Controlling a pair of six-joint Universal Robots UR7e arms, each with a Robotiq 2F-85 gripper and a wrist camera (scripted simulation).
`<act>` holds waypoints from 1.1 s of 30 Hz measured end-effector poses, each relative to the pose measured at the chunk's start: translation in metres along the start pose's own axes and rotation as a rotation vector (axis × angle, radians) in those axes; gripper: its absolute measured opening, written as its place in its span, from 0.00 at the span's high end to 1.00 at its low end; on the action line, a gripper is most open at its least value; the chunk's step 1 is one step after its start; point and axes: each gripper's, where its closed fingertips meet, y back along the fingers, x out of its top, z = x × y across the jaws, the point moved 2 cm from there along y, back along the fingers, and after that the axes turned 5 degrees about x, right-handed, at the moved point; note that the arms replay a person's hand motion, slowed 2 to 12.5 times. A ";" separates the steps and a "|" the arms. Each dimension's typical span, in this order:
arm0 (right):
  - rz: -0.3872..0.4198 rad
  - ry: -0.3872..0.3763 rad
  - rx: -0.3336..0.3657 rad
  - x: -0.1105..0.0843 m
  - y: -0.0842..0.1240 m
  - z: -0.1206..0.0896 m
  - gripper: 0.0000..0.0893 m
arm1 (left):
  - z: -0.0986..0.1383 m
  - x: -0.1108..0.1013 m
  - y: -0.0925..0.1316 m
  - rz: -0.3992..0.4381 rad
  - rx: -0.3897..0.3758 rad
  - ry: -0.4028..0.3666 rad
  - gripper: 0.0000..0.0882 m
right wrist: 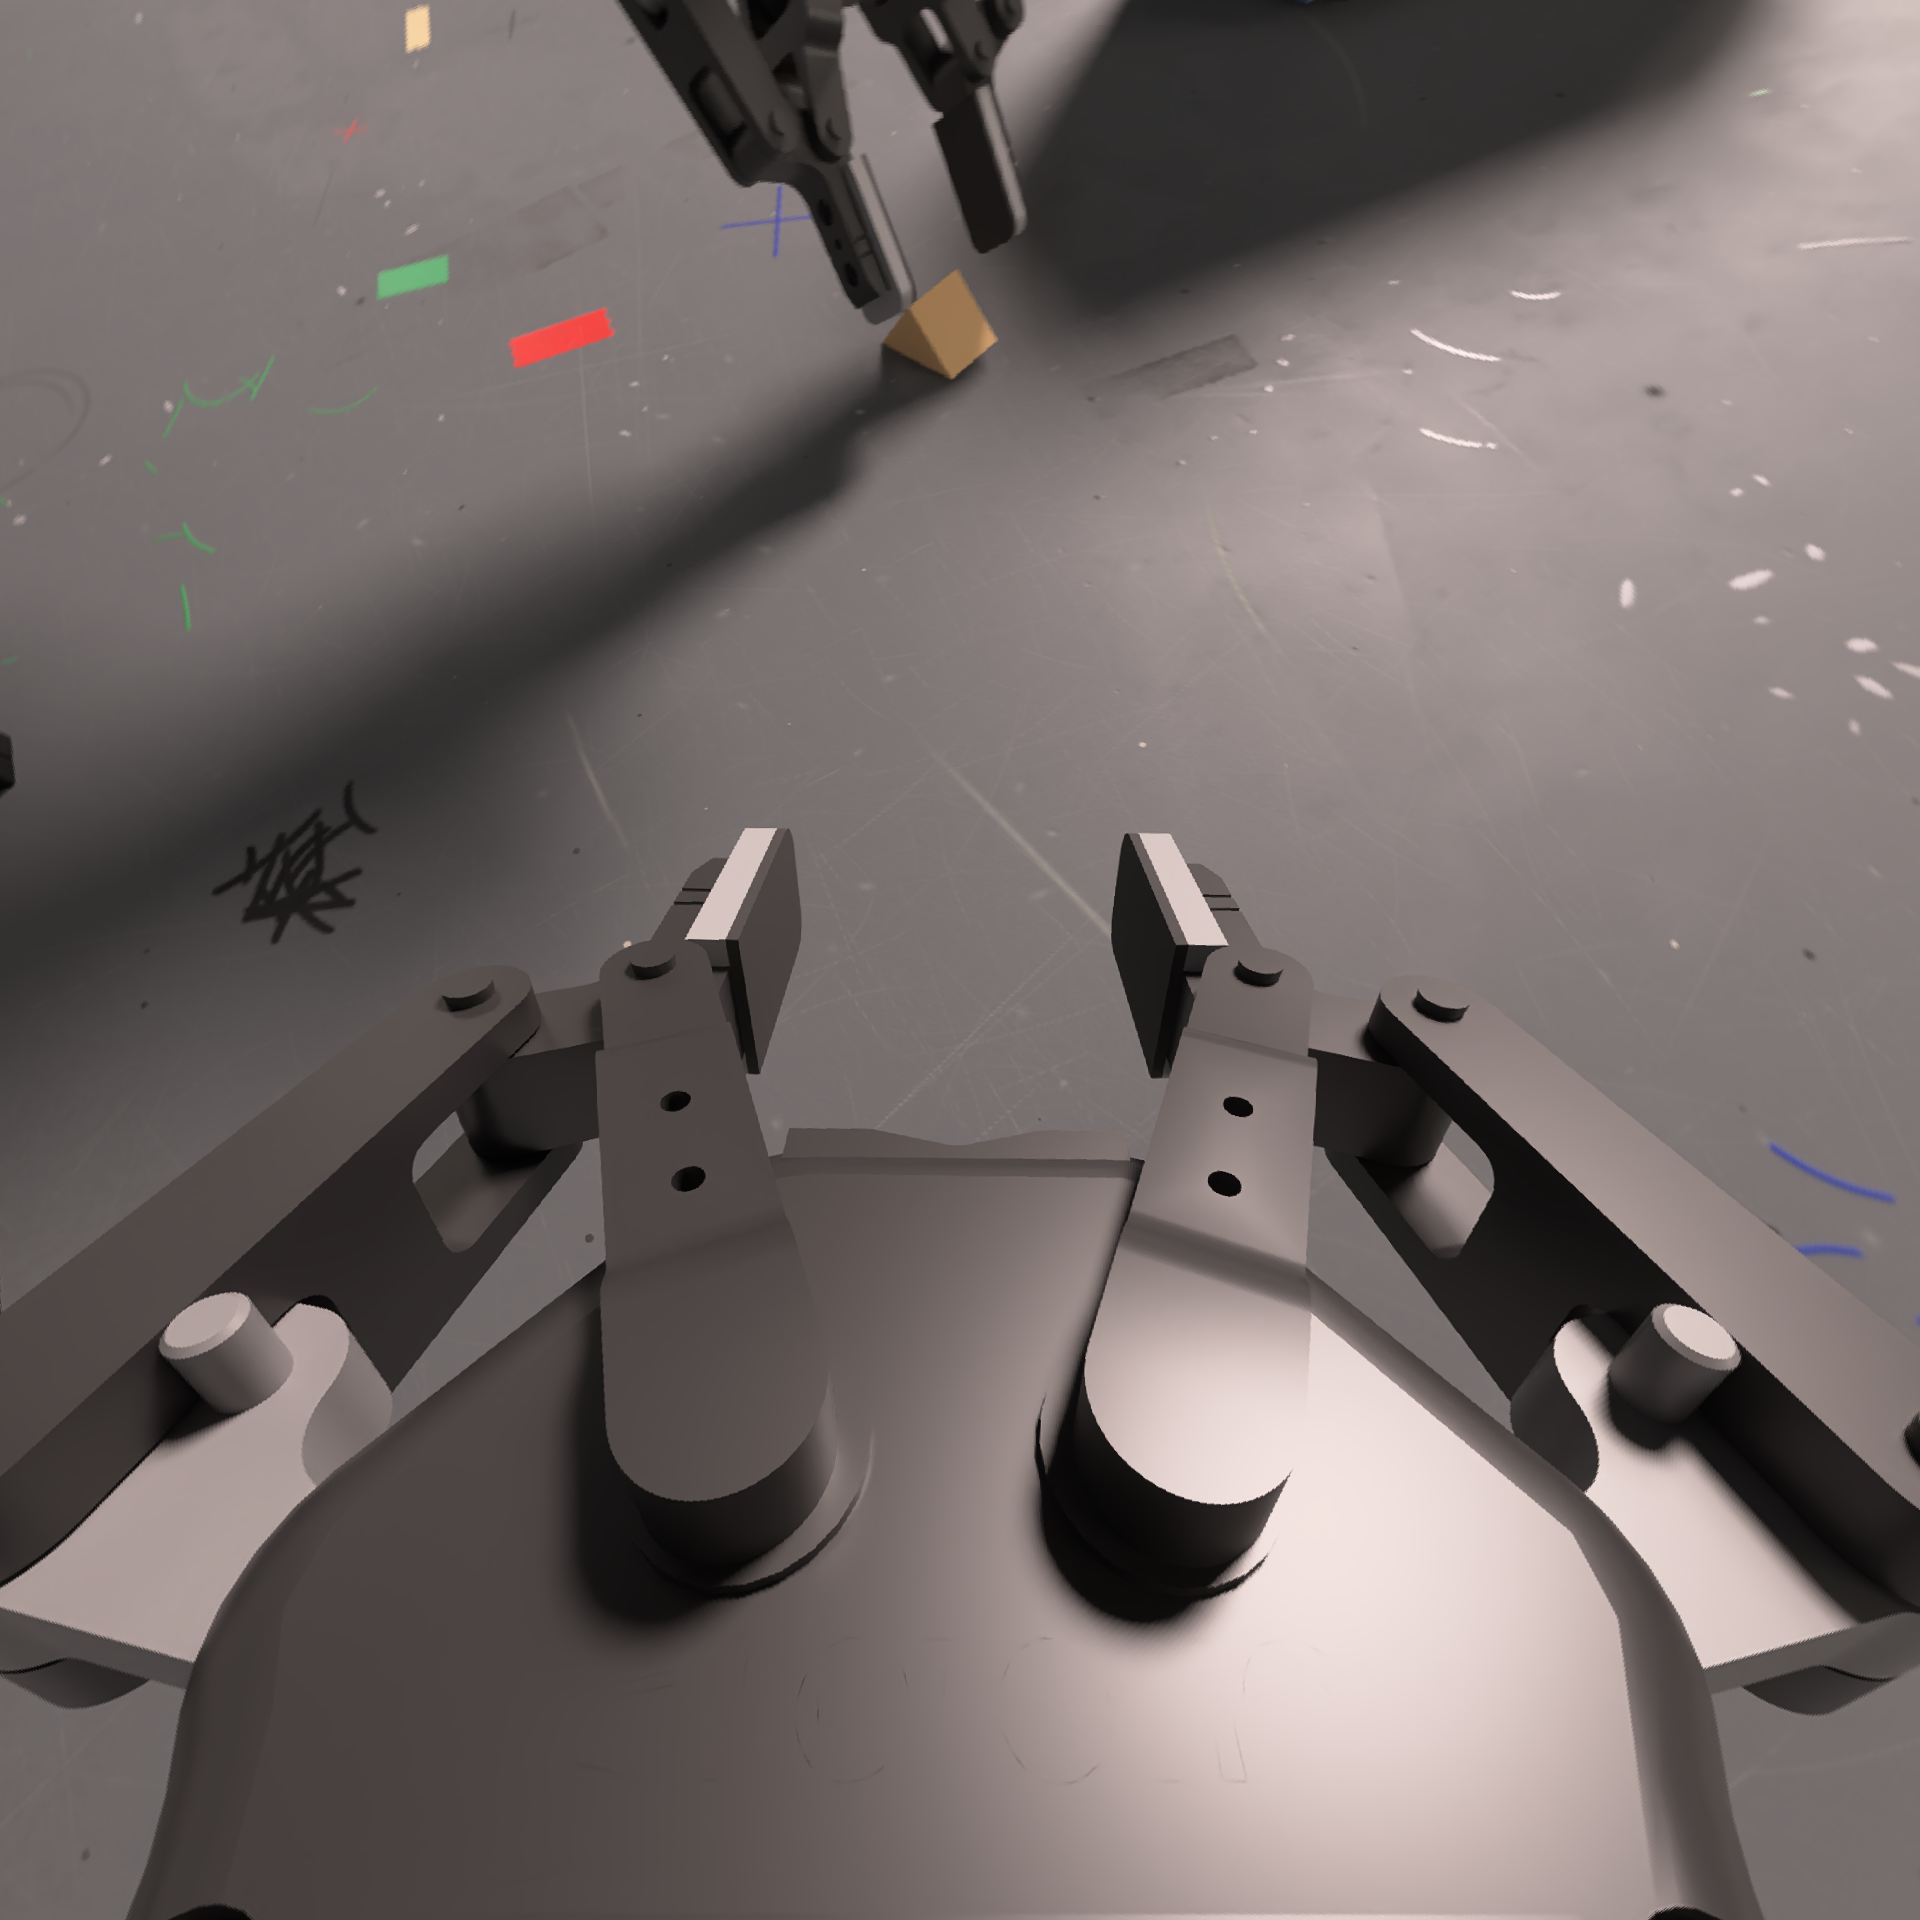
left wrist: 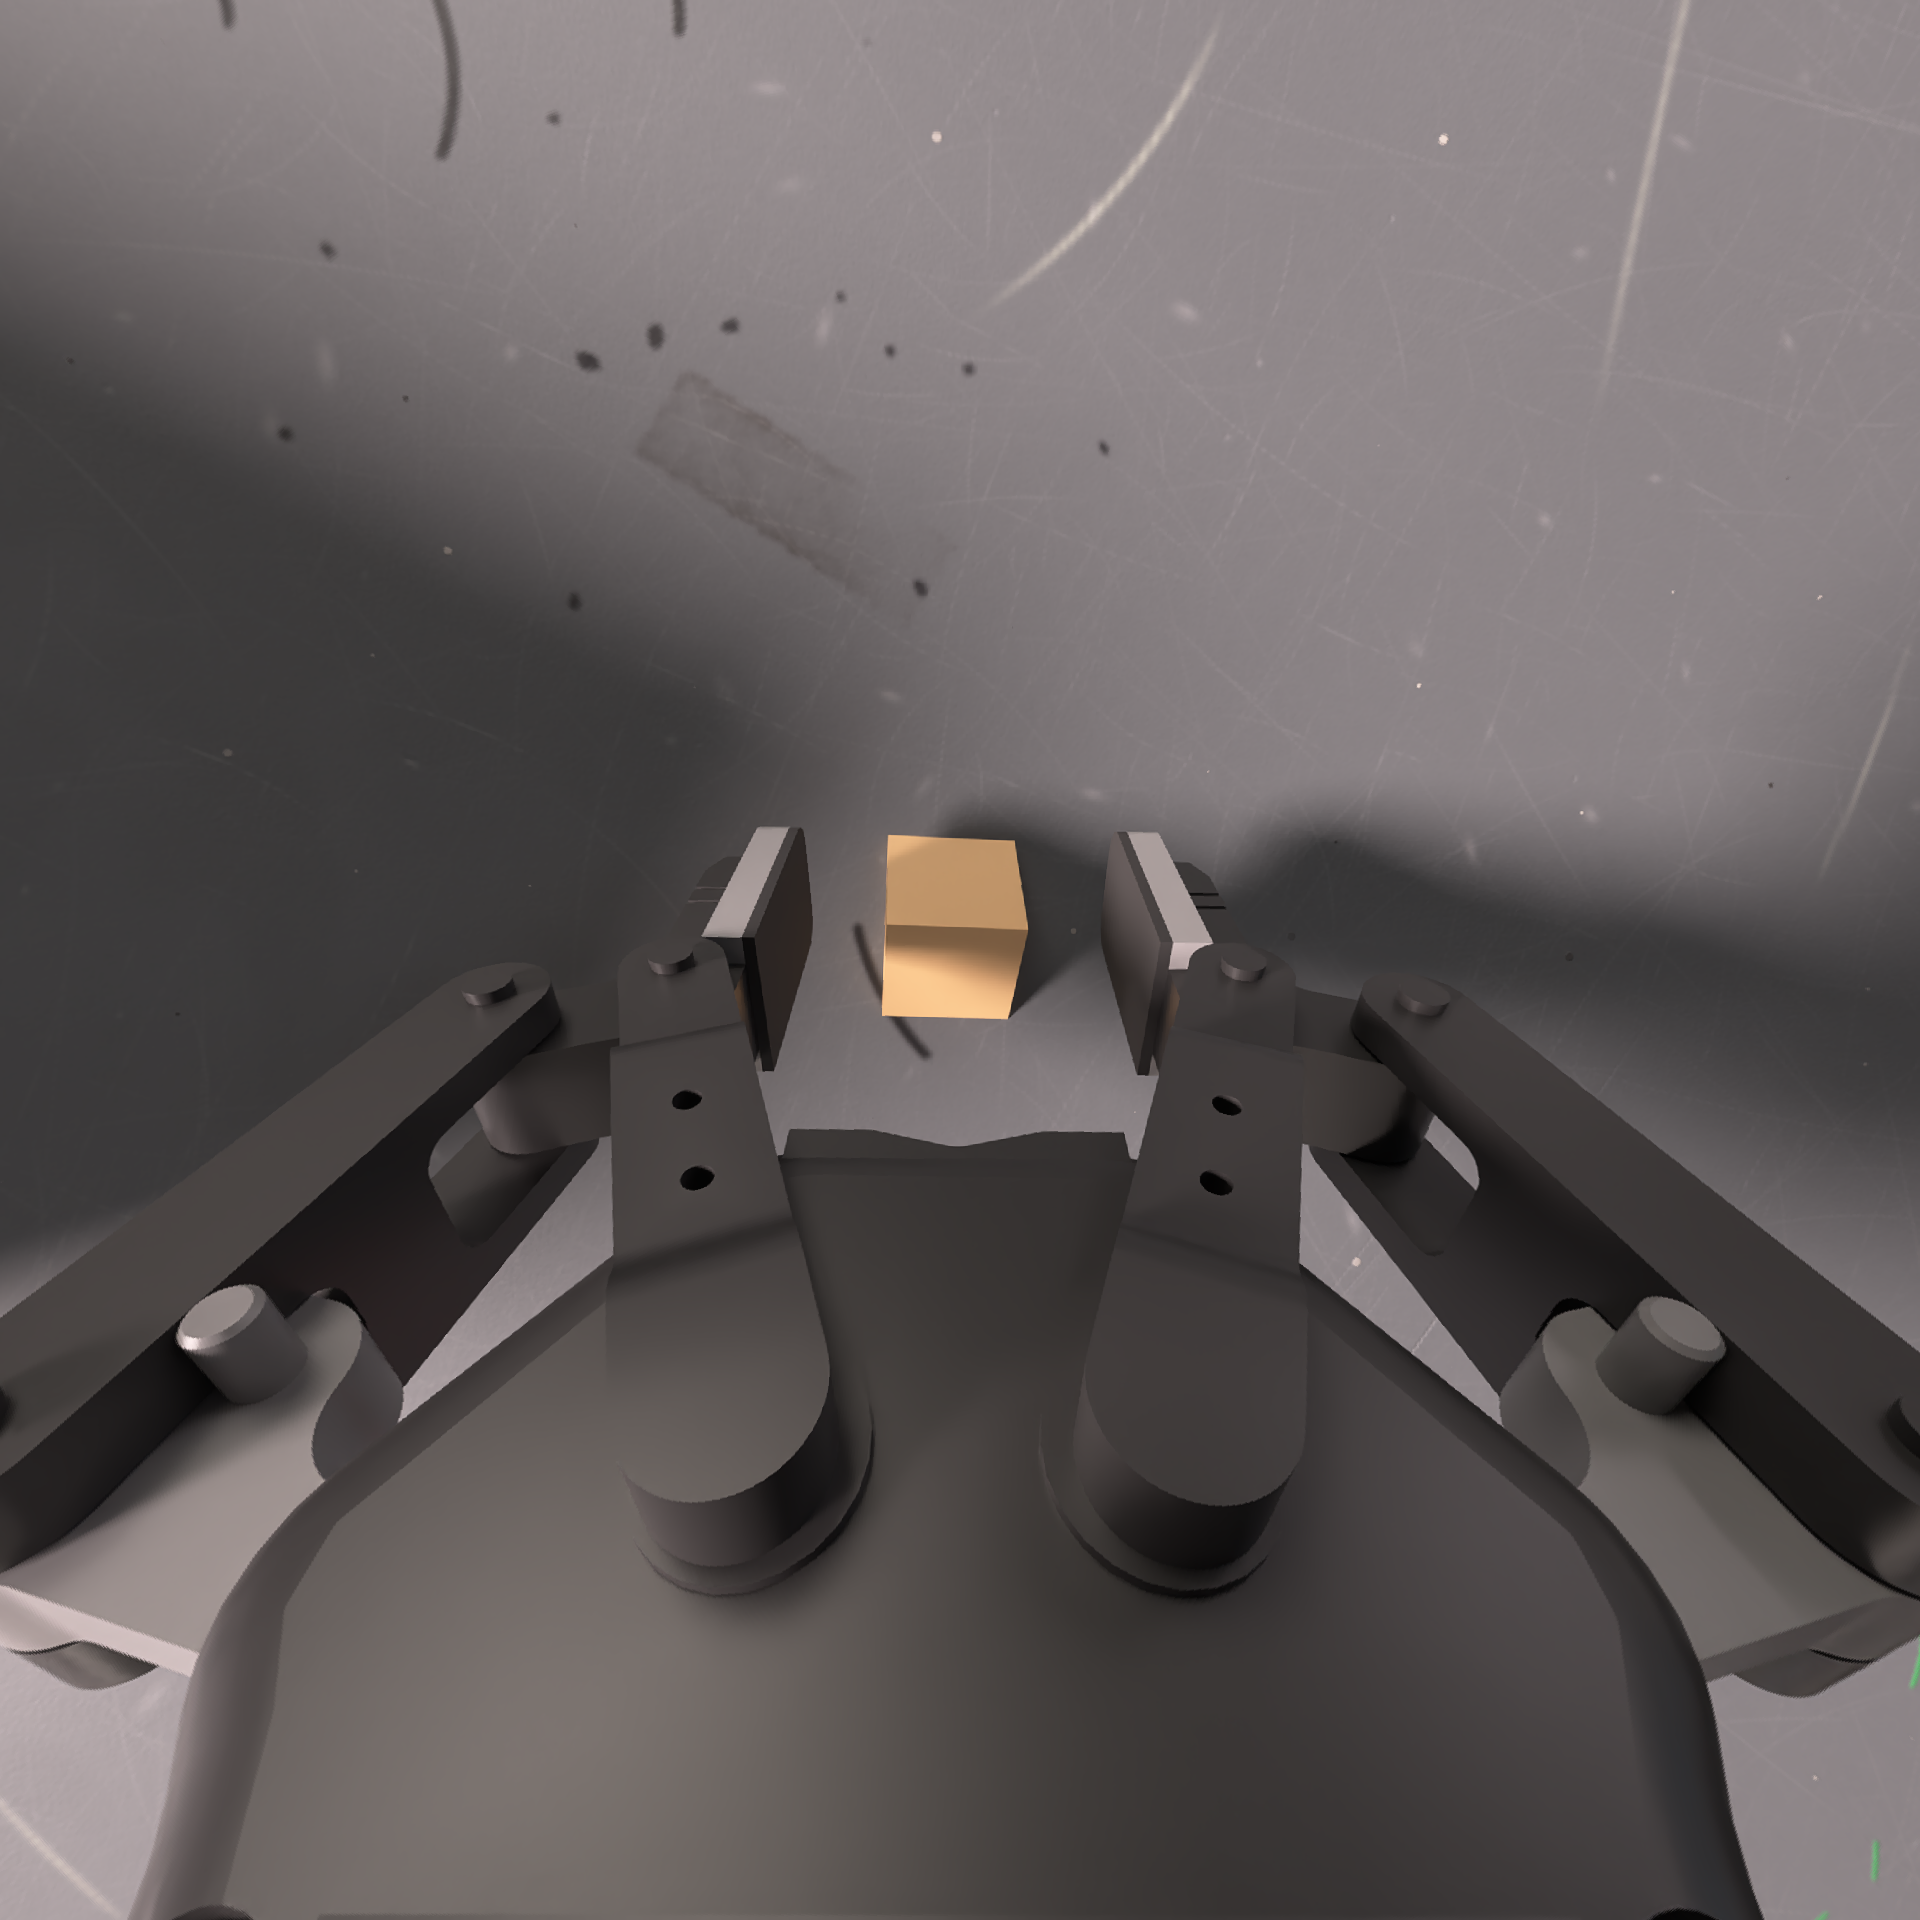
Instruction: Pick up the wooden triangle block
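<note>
Wooden triangle block (left wrist: pixel 951 930): pale tan wood, ridge uppermost, resting on the grey surface (left wrist: pixel 1351 520). In the left wrist view it sits between the two pads of the left tool (left wrist: pixel 956 945), a gap of bare surface showing on either side of it. The right wrist view places the same block (right wrist: pixel 940 322) far off near the top of the frame, its triangular end face turned toward the camera.

Left tool: fingers spread, straddling the block and touching neither side in its own view. Seen from the right wrist view (right wrist: pixel 930 255), it comes down from above, one fingertip (right wrist: pixel 883 281) low beside the block's left slope and the other held higher on the far side; contact there cannot be told.

Right tool (right wrist: pixel 956 935): fingers spread, nothing between the pads, hanging above open surface well apart from the block.

Surface: dull grey, heavily scratched, crossed by broad soft shadows of the arms. Marks upon it, right wrist view: a green tape strip (right wrist: pixel 412 276) and a red tape strip (right wrist: pixel 561 337), both left of the block; a small tan strip (right wrist: pixel 417 27) at the top edge; a black scribble (right wrist: pixel 296 868) at lower left; thin green, blue and white strokes scattered about. Left wrist view: a faint rectangular scuff (left wrist: pixel 790 499) beyond the block and dark specks.
</note>
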 end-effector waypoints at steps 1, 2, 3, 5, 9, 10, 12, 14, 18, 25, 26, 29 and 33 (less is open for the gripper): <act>-0.013 0.015 0.010 0.002 -0.002 -0.002 0.39 | 0.000 -0.001 -0.001 -0.005 -0.001 0.000 0.42; -0.027 0.032 0.019 0.003 -0.004 -0.003 0.39 | -0.001 -0.002 -0.002 -0.010 0.001 0.001 0.42; -0.042 0.050 0.028 0.005 -0.006 -0.005 0.39 | -0.001 -0.003 -0.003 -0.015 0.005 0.001 0.42; -0.073 0.090 0.047 0.008 -0.011 -0.008 0.39 | -0.003 -0.005 -0.005 -0.022 0.013 0.002 0.42; -0.129 0.172 0.095 0.016 -0.024 -0.014 0.40 | -0.003 -0.006 -0.008 -0.013 0.009 0.004 0.42; -0.141 0.189 0.110 0.018 -0.027 -0.016 0.40 | -0.002 -0.006 -0.008 -0.005 0.005 0.005 0.42; -0.159 0.218 0.141 0.021 -0.035 -0.018 0.41 | -0.001 -0.006 -0.008 0.007 -0.002 0.009 0.43; -0.172 0.239 0.176 0.025 -0.042 -0.021 0.42 | -0.001 -0.006 -0.008 0.015 -0.002 0.010 0.44; -0.197 0.261 0.234 0.029 -0.058 -0.025 0.42 | -0.002 -0.007 -0.009 0.027 0.017 -0.005 0.45; -0.242 0.288 0.253 0.031 -0.079 -0.024 0.41 | -0.001 -0.008 -0.009 0.040 0.052 -0.048 0.59; -0.244 0.290 0.246 0.032 -0.080 -0.023 0.41 | 0.000 -0.009 -0.009 0.041 0.050 -0.051 0.64; -0.238 0.283 0.221 0.034 -0.083 -0.018 0.41 | 0.001 -0.009 -0.009 0.045 0.044 -0.054 0.72; -0.223 0.253 0.176 0.038 -0.084 -0.007 0.41 | 0.001 -0.009 -0.009 0.054 0.046 -0.056 0.72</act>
